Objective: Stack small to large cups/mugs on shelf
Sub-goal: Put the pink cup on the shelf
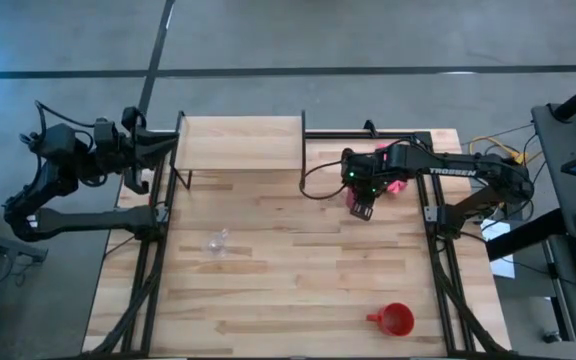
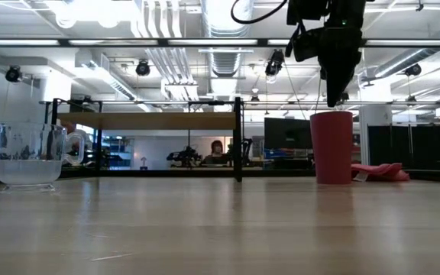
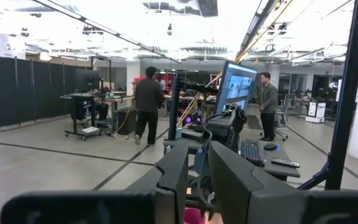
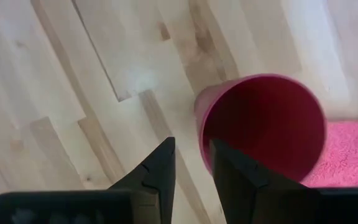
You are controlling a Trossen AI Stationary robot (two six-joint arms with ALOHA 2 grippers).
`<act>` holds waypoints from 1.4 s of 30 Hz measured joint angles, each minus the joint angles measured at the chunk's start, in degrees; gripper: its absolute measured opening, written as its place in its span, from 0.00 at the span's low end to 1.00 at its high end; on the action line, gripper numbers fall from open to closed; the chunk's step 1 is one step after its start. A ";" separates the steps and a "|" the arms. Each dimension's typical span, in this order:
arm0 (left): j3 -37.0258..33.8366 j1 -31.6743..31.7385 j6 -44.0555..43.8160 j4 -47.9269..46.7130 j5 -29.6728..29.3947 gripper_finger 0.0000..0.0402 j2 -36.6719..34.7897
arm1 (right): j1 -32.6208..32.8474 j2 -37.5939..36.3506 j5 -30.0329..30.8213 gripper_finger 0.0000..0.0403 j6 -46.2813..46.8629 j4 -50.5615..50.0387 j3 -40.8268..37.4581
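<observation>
The magenta-pink tumbler (image 4: pixel 260 124) stands upright on the tabletop, open end up, right of the shelf's front; it also shows in the low view (image 2: pixel 332 149). My right gripper (image 4: pixel 192 158) hangs just above its rim, pointing down and open by a narrow gap, one finger over the mouth and one outside the wall. In the low view my right gripper's fingertips reach the rim. The clear glass cup (image 1: pixel 218 242) stands left of the table's middle. The red mug (image 1: pixel 396 320) stands near the front right. The shelf (image 1: pixel 238 143) is at the back. My left gripper (image 3: pixel 197 168) waits beyond the shelf's left end, narrowly open.
A pink cloth (image 1: pixel 395 182) lies just behind and to the right of the tumbler; it also shows in the low view (image 2: pixel 376 172). Black frame bars (image 1: pixel 433 215) run along both table sides. People stand in the room beyond the table.
</observation>
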 joint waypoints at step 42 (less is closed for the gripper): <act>-0.13 0.00 -0.02 -0.03 -0.10 0.13 -1.69 | -0.57 -0.07 2.03 0.02 -1.01 7.04 0.58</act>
